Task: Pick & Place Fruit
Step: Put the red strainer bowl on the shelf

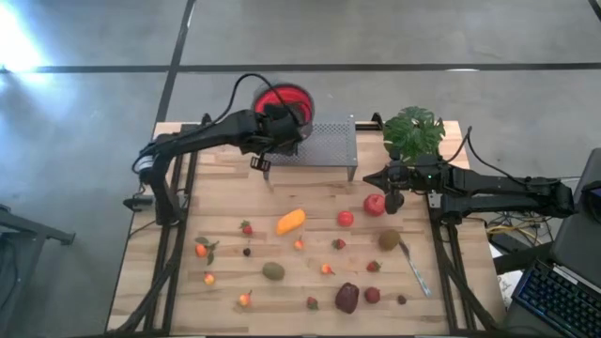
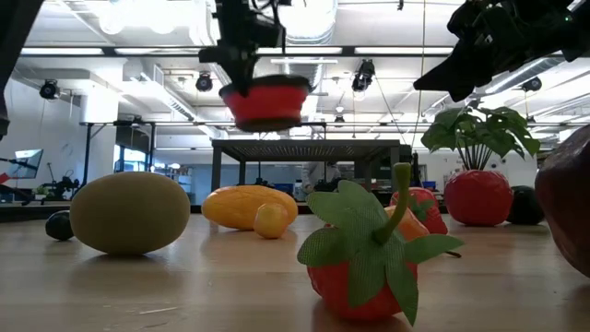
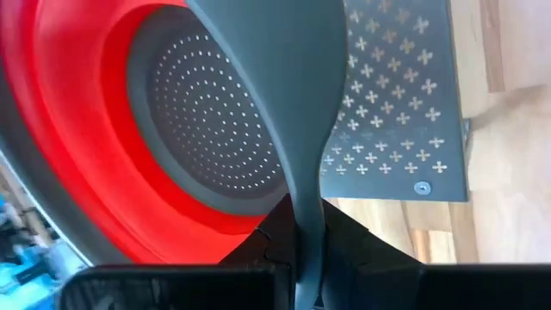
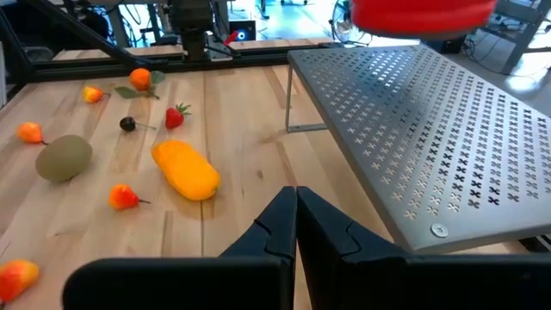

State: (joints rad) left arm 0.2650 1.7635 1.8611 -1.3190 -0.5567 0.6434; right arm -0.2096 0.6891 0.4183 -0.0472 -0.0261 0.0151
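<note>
Strawberry (image 2: 364,254) nearest; kiwi (image 2: 130,213) beside; red bowl (image 2: 268,102) aloft above perforated stand (image 2: 309,148).

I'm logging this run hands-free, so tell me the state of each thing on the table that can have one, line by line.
Left gripper: shut on the red colander's grey handle.
Red colander: held in the air above the perforated metal rack, empty.
Right gripper: shut, holding nothing, over the table.
Toy fruit: loose on the table, none in the colander.
</note>
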